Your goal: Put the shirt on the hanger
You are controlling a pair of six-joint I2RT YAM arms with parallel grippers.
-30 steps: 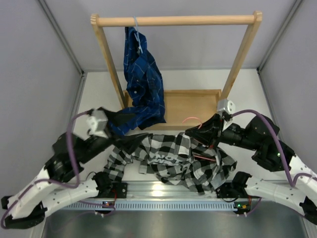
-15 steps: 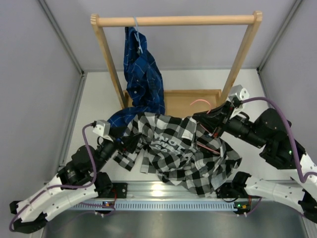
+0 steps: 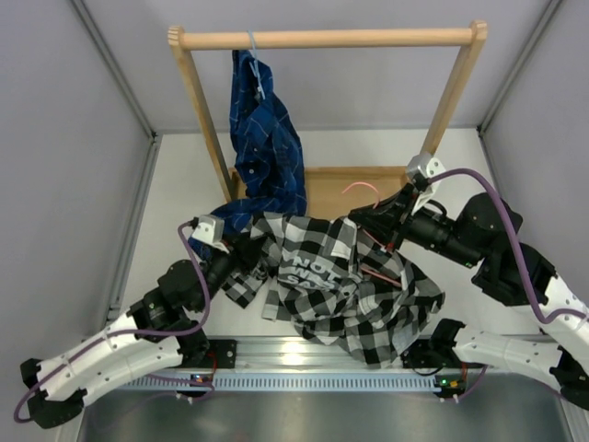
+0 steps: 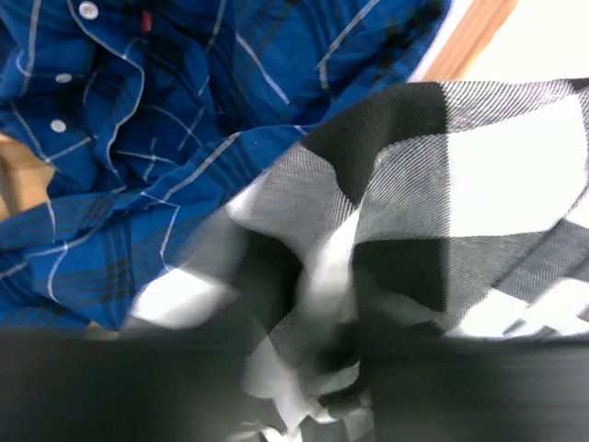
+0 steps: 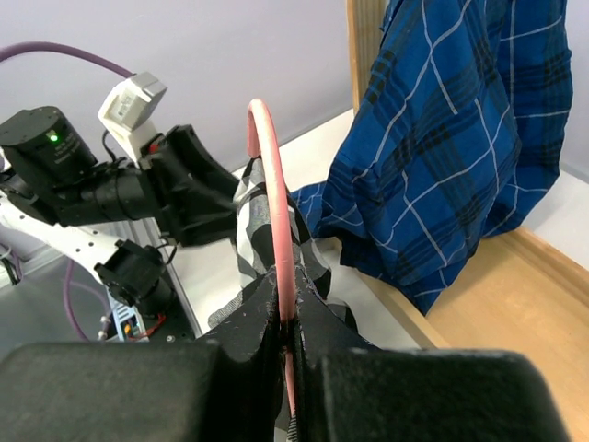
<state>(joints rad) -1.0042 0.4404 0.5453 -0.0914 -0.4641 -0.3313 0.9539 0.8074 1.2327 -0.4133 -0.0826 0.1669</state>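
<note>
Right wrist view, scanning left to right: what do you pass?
Left end effector → hanger → rack post → blue shirt.

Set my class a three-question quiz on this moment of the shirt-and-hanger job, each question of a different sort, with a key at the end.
1. True or false: the right pincer is shut on the pink hanger.
2. What hangs from the wooden rail? A) a blue plaid shirt; B) a towel; C) a jacket.
3. Which pincer grips the edge of the checked shirt?

Key: 1 true. 2 A. 3 the left pincer.
</note>
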